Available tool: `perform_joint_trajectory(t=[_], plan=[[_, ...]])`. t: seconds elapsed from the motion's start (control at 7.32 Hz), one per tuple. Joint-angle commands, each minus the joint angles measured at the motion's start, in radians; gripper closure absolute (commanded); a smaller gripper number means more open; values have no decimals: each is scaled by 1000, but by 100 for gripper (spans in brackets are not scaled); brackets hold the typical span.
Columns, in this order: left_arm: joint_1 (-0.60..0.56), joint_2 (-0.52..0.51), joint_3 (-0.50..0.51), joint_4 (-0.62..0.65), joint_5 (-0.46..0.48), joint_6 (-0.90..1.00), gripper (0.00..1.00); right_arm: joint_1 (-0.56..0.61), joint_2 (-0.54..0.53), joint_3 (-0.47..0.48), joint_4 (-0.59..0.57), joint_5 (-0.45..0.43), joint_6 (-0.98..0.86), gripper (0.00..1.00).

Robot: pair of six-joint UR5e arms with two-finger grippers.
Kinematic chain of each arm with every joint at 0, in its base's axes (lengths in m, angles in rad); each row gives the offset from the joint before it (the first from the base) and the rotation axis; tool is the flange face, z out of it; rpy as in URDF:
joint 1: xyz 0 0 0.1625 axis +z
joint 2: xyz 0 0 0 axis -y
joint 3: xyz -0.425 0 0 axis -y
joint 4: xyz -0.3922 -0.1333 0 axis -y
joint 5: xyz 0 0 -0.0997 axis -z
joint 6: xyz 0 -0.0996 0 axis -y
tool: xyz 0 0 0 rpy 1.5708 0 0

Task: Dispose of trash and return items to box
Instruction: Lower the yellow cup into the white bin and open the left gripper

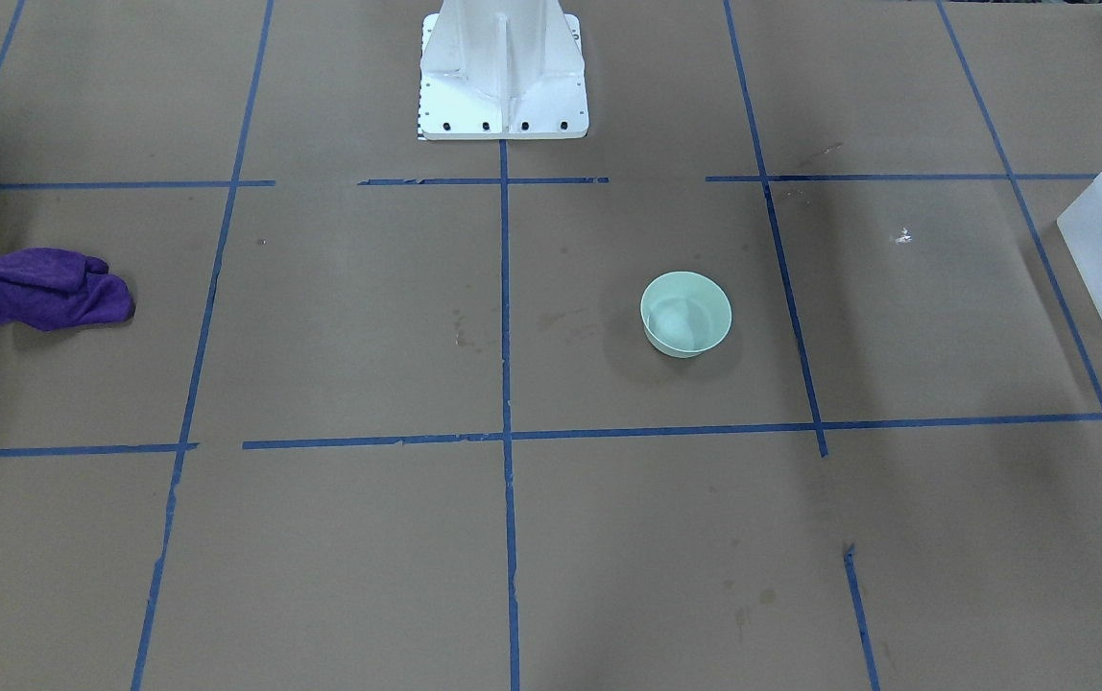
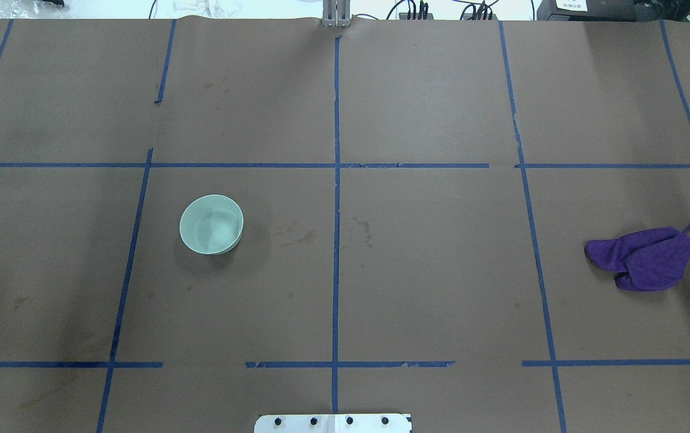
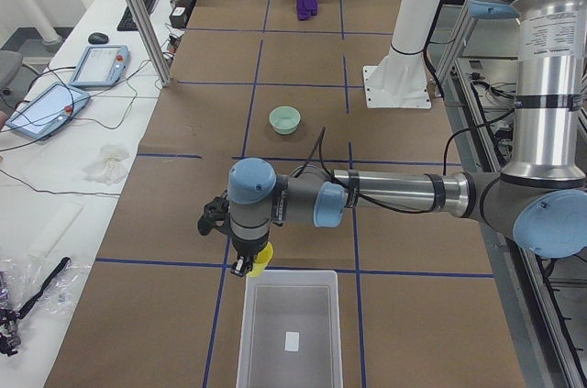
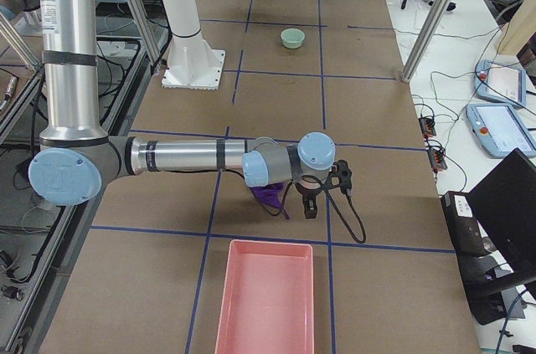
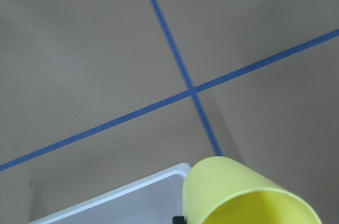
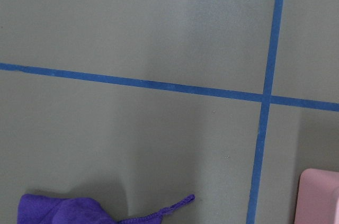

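In the exterior left view my left gripper (image 3: 246, 264) holds a small yellow cup (image 3: 261, 260) just above the far rim of the translucent white box (image 3: 289, 276). The left wrist view shows the cup (image 5: 243, 192) close up, over the box's corner (image 5: 132, 196). A mint-green bowl (image 2: 211, 224) sits upright on the table. My right gripper (image 4: 308, 206) hovers beside a crumpled purple cloth (image 4: 268, 196); I cannot tell whether it is open or shut. The right wrist view shows the cloth (image 6: 58, 211) but no fingers.
A pink tray (image 4: 264, 304) lies near the right gripper; its corner shows in the right wrist view (image 6: 320, 197). The white pedestal base (image 1: 503, 86) stands at the robot's side of the table. Blue tape lines cross the brown table cover.
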Motion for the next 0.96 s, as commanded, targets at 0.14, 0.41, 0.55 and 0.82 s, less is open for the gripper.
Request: perform_joint_trajectory(t=[0.14, 0.41, 0.55, 0.82], plan=[[-51, -6, 186, -22, -2, 59, 100, 0, 0, -2, 0, 2, 1, 0], [-48, -9, 254, -24, -118, 53, 100, 0, 0, -4, 0, 0, -1, 0], [-46, -9, 258, -22, -144, 51, 100, 0, 0, -4, 0, 0, -1, 0], [-11, -10, 278, -31, -204, 50, 100, 0, 0, -4, 0, 5, -1, 0]])
